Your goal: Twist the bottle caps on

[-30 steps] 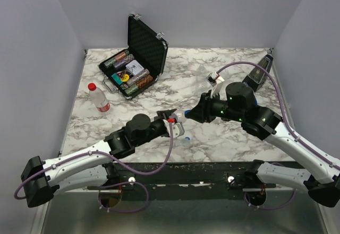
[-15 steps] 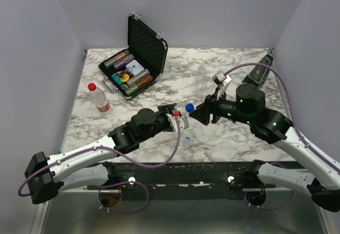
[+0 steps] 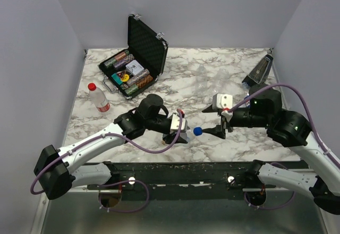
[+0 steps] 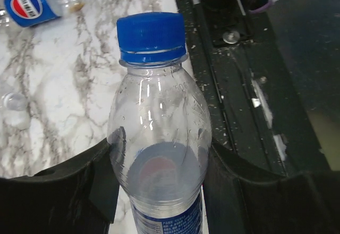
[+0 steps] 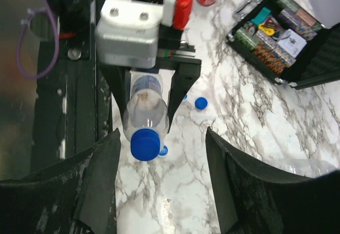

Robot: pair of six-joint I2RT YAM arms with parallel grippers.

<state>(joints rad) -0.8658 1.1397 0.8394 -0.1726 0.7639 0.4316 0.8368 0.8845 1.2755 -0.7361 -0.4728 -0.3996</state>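
A clear bottle (image 4: pixel 159 138) with a blue label lies level in my left gripper (image 4: pixel 159 159), which is shut on its body. A blue cap (image 4: pixel 151 37) sits on its neck. From above, the cap (image 3: pixel 197 131) points right at my right gripper (image 3: pixel 211 120). That gripper (image 5: pixel 162 181) is open and holds nothing, with the capped neck (image 5: pixel 145 144) close to its left finger. Two loose blue caps (image 5: pixel 201 103) lie on the marble under the bottle. A second bottle (image 3: pixel 98 97) with a red cap stands at the left.
An open black case (image 3: pixel 135 67) of poker chips sits at the back left. A Pepsi-labelled bottle (image 4: pixel 32 3) lies on the marble table (image 3: pixel 239 144). A dark wedge-shaped object (image 3: pixel 258 72) stands at the back right. The table's near edge (image 4: pixel 183 11) runs just beside the held bottle.
My right gripper has opened off the blue cap and drawn back to the right. My left arm has swung the capped bottle right and toward the near edge.
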